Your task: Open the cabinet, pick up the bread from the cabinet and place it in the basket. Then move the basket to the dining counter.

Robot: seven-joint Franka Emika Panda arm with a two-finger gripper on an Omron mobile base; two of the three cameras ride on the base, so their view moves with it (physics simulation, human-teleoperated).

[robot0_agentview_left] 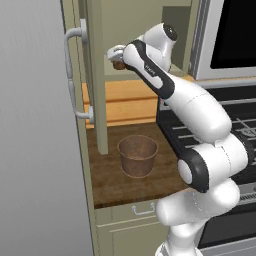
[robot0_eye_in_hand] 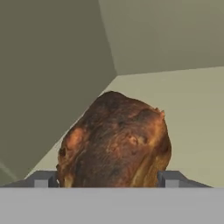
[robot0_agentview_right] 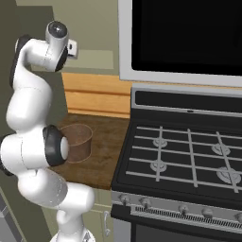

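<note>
Brown bread (robot0_eye_in_hand: 114, 142) hides behind the arm; gripper (robot0_eye_in_hand: 107, 178) fingers straddle it, contact unclear.

Bread (robot0_eye_in_hand: 114, 142): dark brown crust, charred black patches, orange-tan blotches. Cabinet (robot0_agentview_left: 95, 75): pale olive-beige door and interior; whitish bar handle (robot0_agentview_left: 75, 75). Basket (robot0_agentview_left: 137, 155): brown, mottled texture. Tabletop (robot0_agentview_left: 112, 182): dark brown wood grain. Backsplash (robot0_agentview_right: 97, 97): orange planks. Stove (robot0_agentview_right: 189, 151): black top, grey grates, silver front. Claw (robot0_eye_in_hand: 106, 178): grey fingertips. Arm (robot0_agentview_left: 200, 120): white, dark joints.

Base views flank basket (robot0_agentview_left: 137, 155); hand view close.
</note>
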